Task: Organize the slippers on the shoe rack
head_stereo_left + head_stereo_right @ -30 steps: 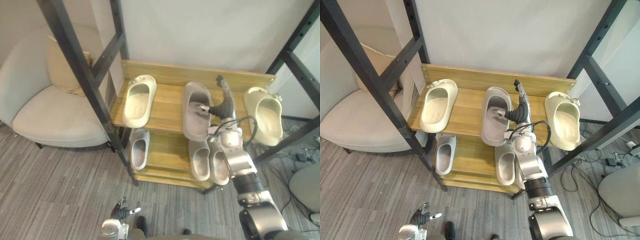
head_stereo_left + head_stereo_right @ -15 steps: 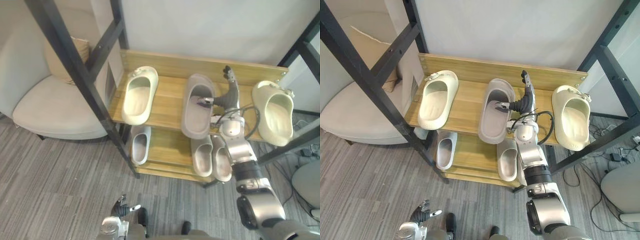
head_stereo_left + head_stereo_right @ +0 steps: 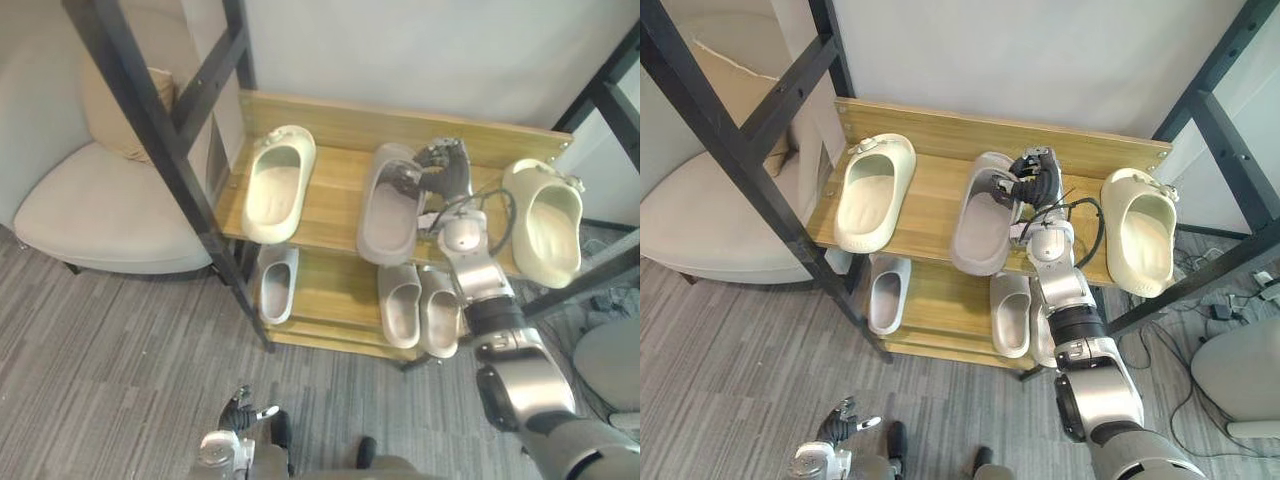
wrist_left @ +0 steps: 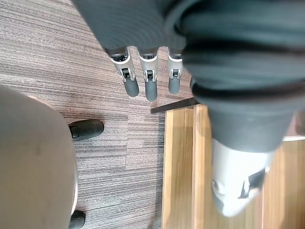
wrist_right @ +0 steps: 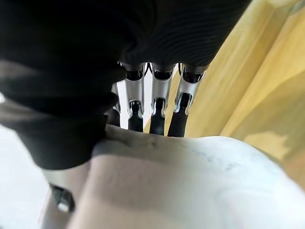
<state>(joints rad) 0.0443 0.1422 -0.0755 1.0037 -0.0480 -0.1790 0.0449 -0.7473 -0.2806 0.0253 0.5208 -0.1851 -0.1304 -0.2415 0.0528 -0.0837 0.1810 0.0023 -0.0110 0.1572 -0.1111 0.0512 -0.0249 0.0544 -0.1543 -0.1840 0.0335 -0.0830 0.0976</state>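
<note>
A grey slipper (image 3: 385, 215) lies in the middle of the wooden rack's top shelf (image 3: 335, 195), toe toward the back. My right hand (image 3: 445, 165) is at its far right end, fingers (image 5: 157, 109) curled over the slipper's (image 5: 190, 176) rim and thumb on its inner side. One cream slipper (image 3: 275, 185) lies on the left of that shelf and another (image 3: 545, 220) at the right end, overhanging the edge. My left hand (image 3: 237, 412) hangs low over the carpet, its fingers (image 4: 150, 83) straight.
On the lower shelf a pale slipper (image 3: 275, 283) lies at the left and a grey pair (image 3: 418, 308) at the right. Black frame posts (image 3: 160, 140) cross in front of the rack's left side. A beige armchair (image 3: 90, 200) stands to the left.
My right hand's fingers have gone from straight beside the grey slipper to curled round its far end. The camera has shifted a little; the left hand has stayed put.
</note>
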